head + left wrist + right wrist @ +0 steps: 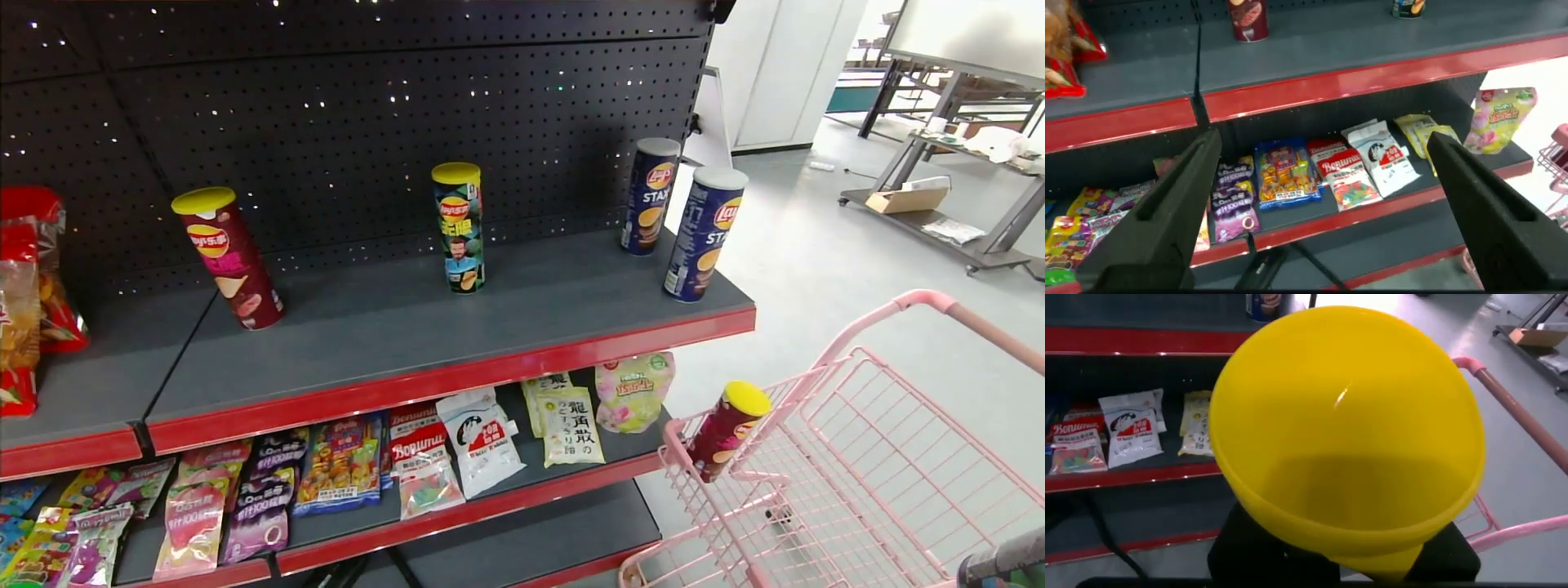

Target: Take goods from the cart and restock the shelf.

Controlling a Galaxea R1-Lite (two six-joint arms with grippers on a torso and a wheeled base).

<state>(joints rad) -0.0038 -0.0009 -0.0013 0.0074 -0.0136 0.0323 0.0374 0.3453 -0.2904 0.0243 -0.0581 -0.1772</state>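
Note:
A pink cart (857,457) stands to the right of the shelf, and a maroon can with a yellow lid (727,431) leans in its far-left corner. On the upper shelf board (408,335) stand a maroon can (229,257), a green can (459,227) and two blue cans (649,196) (704,234). My right gripper (1347,567) is shut on a can whose wide yellow lid (1347,416) faces the wrist camera, beside the cart's pink handle (1519,408). My left gripper (1324,143) hangs open with nothing in it, in front of the lower shelf's snack bags (1364,167).
Red snack bags (33,286) sit at the upper shelf's far left. Wide gaps of bare board lie between the cans. The lower shelf holds several flat snack packets (482,437). Open floor and a metal trolley (963,204) lie beyond the cart.

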